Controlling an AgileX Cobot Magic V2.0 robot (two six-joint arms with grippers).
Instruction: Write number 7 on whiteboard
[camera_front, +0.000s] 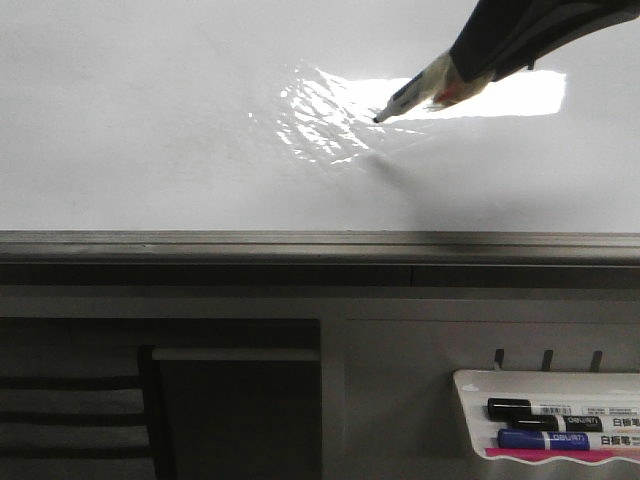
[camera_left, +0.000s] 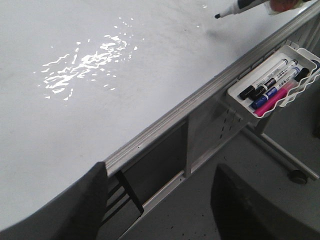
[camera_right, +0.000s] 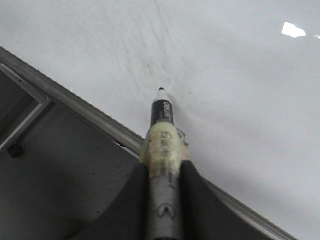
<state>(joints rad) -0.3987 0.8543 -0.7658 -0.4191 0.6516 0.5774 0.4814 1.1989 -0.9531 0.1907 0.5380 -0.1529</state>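
Whiteboard (camera_front: 150, 120) lay flat, glossy white, its grey frame edge (camera_front: 300, 245) along the near side. A bright glare (camera_front: 500, 95) sat on the board, just behind the marker tip.

Right gripper (camera_right: 162, 175): fingers (camera_right: 132, 200) clenched on a marker (camera_right: 162, 145), one on each side of the barrel. The barrel was wrapped in yellowish tape just ahead of the fingers. The black tip (camera_right: 161, 90) pointed down at the board, slanted, beside the glare. Whether the tip touched the surface or hung just above it could not be told (a faint shadow lay close under it in the front view).

No stroke of the number 7 showed on the board around the tip; the surface there was white, with only faint grey smudges.

Left gripper (camera_left: 165, 210): only two dark finger shapes (camera_left: 75, 210) at the frame's edge, apart from each other, grasping nothing, well away from the marker and off the board side of the frame edge.

A white tray (camera_left: 272, 80) hung below the frame edge, toward the right arm's side. It held spare markers (camera_left: 270, 82): black-capped, one blue, one pink.
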